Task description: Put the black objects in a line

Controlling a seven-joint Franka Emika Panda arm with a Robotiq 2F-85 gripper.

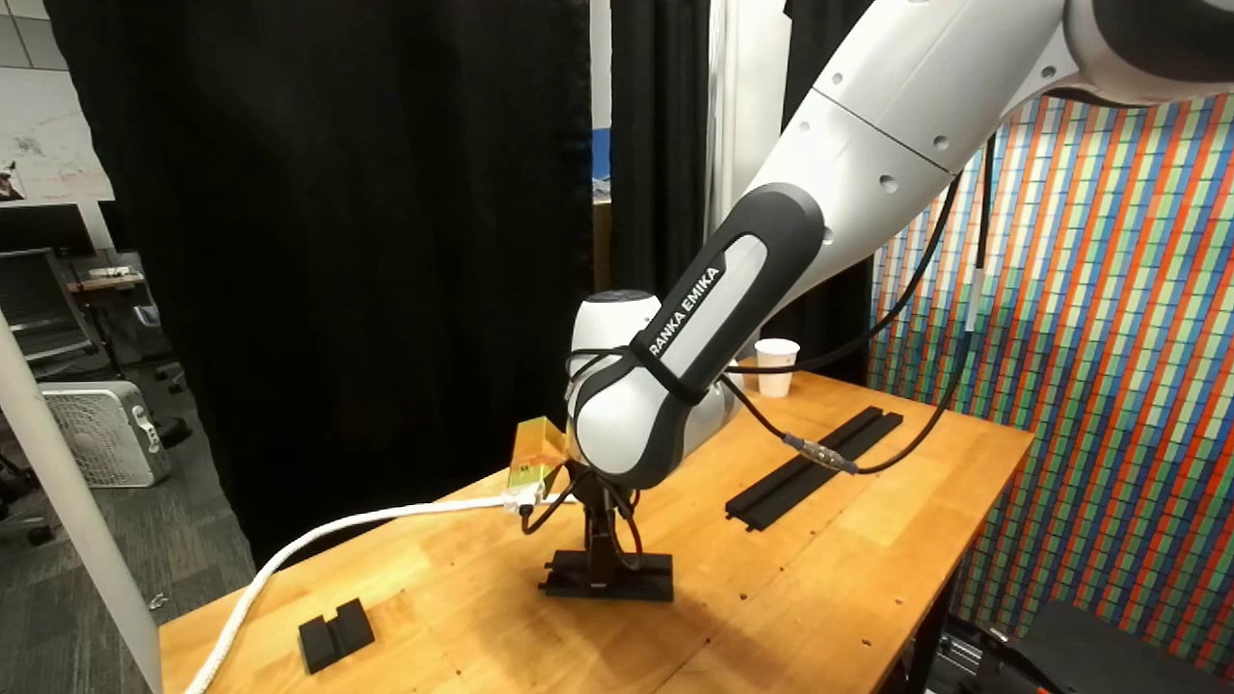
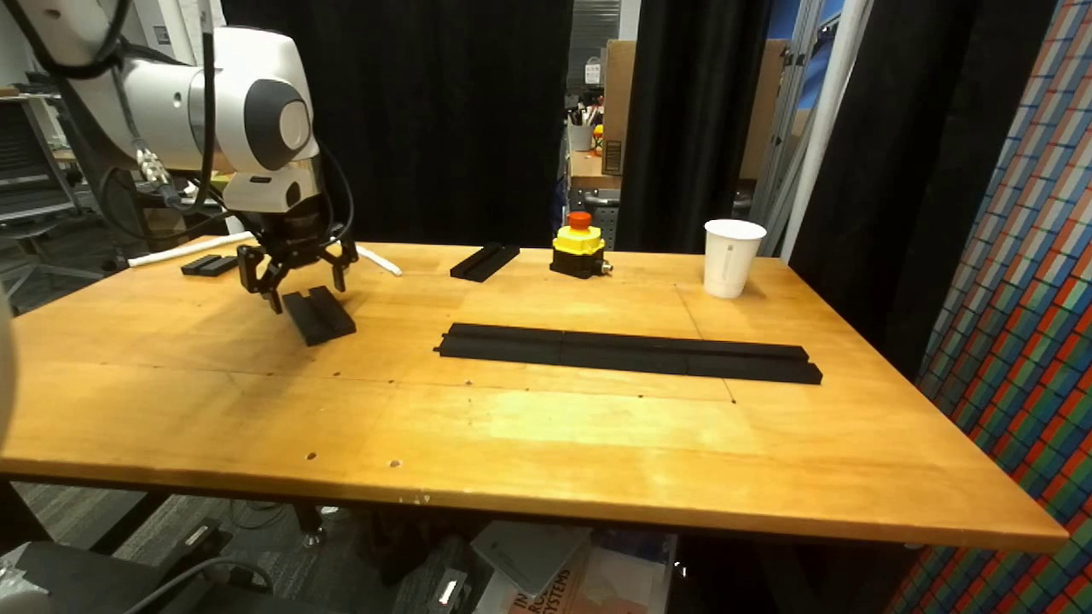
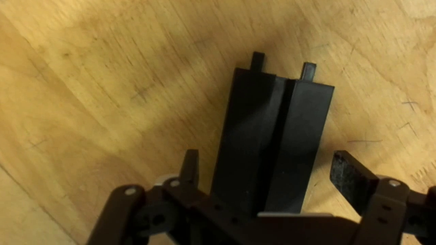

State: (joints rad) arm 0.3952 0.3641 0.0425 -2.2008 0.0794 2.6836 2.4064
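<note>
Bar (image 3: 257, 136) lies slightly askew between the gripper's (image 3: 266, 166) wide-spread jaws, ungripped; closing on that slant could twist it, misaligning its pegs (image 3: 257, 62) with the row (image 2: 627, 358).

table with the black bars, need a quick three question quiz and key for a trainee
1. True or false: in the wrist view, the wooden table shows between the black bar and the open jaws on either side.
2. Choose: in an exterior view, the white cup is a) on its side; b) upright; c) upside down.
3. Fill in: in both exterior views, that bar lies ____ from the long black strip.
Key: 1 true; 2 b; 3 apart.
</note>
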